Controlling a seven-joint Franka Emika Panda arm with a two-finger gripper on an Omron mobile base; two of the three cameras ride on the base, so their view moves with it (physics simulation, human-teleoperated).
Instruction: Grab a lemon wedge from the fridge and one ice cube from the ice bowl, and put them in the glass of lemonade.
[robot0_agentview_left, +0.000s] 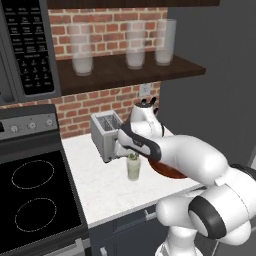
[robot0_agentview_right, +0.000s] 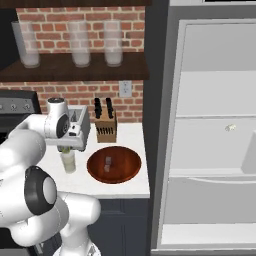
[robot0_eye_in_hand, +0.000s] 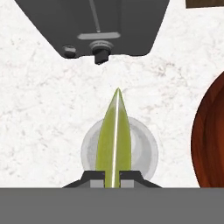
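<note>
Hovering right over the glass of lemonade (robot0_eye_in_hand: 119, 151), the gripper (robot0_eye_in_hand: 113, 178) has its jaws pinched nearly closed on the lemon wedge (robot0_eye_in_hand: 114, 135), lined up to drop in; the ice bowl (robot0_agentview_right: 114, 164) waits just beside.

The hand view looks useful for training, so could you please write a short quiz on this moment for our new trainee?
1. True or false: the gripper is shut on the lemon wedge.
2. What lies directly below the wedge in the hand view? A) the toaster B) the glass of lemonade C) the ice bowl
3. Fill in: in the right base view, the fridge door stands ____.

Key:
1. True. The wedge sits between the fingertips.
2. B. The glass of lemonade is under the wedge; the toaster and the ice bowl lie off to the sides.
3. Open. The fridge shows its pale shelves.
</note>
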